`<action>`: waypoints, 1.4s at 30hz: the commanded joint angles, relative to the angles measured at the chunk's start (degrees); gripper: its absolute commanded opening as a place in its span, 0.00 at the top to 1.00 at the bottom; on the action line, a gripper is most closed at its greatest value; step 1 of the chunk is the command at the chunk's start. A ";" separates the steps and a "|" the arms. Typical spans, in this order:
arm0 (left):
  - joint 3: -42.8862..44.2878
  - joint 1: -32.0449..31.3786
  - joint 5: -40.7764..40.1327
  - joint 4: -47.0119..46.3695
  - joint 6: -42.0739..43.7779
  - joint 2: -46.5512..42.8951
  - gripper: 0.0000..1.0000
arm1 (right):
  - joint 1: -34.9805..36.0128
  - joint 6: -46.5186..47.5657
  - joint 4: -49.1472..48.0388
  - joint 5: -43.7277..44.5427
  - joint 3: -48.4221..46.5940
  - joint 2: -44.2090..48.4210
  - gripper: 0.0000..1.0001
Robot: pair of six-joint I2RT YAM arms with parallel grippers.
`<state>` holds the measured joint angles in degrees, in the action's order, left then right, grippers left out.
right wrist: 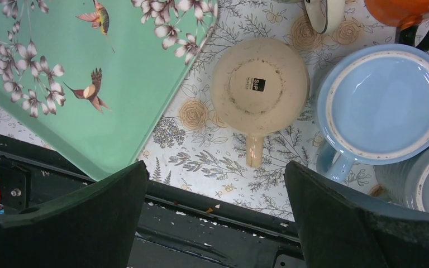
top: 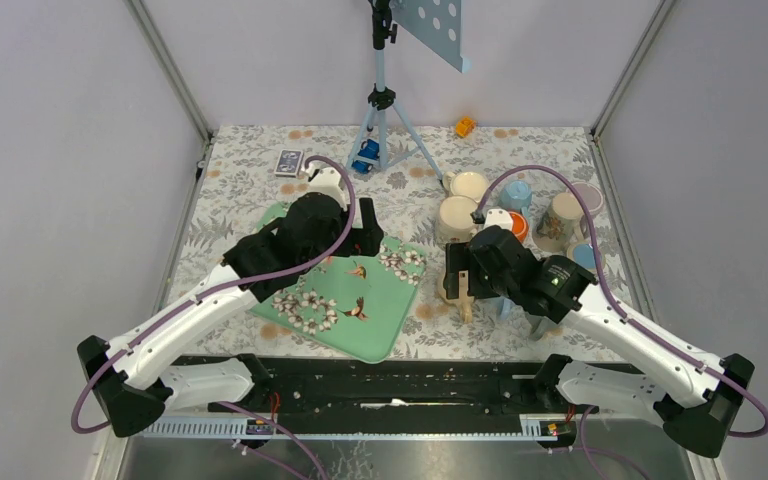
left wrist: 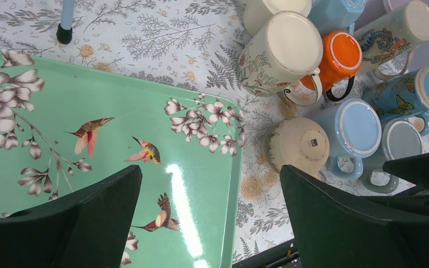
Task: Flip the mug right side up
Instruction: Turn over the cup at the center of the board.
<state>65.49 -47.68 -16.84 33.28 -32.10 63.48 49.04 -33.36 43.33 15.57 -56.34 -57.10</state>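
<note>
Green tray [top: 378,325] (hummingbirds, blossoms), blue tripod [top: 381,100], card box [top: 288,162], orange toy [top: 465,126]

A small black label [right wrist: 258,85] reading "SiP" is seen on the base of the upturned cream mug [right wrist: 240,109]; nothing else is legible.

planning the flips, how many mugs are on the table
10, clustered right of the green tray: cream mug, pale blue mug, lilac mug farthest; floral mug, orange mug, lizard mug, butterfly mug midway; beige mug, light blue mug, grey mug nearest the arms. Others may be hidden.

upturned mug [right wrist: 260,89] between tray [right wrist: 128,61] and blue mug [right wrist: 382,103], handle side free
</note>
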 commanded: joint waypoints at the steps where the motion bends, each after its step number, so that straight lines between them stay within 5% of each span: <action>1: 1.03 0.13 -2.92 -0.82 -1.10 -0.71 0.01 | 0.35 0.19 1.12 1.63 -0.94 -0.25 0.00; 21: -6.52 4.94 2.44 -2.22 -3.21 -5.31 0.01 | 12.12 -13.96 2.42 5.78 6.29 -4.57 0.06; 32: -7.33 6.09 3.46 -2.21 -3.86 -6.18 0.01 | 11.67 -12.54 -4.25 12.07 12.59 -8.94 0.23; 42: -7.68 6.75 4.50 -2.23 -4.40 -5.97 0.01 | 1.86 -3.62 -11.77 3.72 14.61 -10.74 0.39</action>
<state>58.35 -41.43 -13.23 33.19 -35.88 58.43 52.82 -40.88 35.11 21.28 -41.60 -66.57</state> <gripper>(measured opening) 0.988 0.614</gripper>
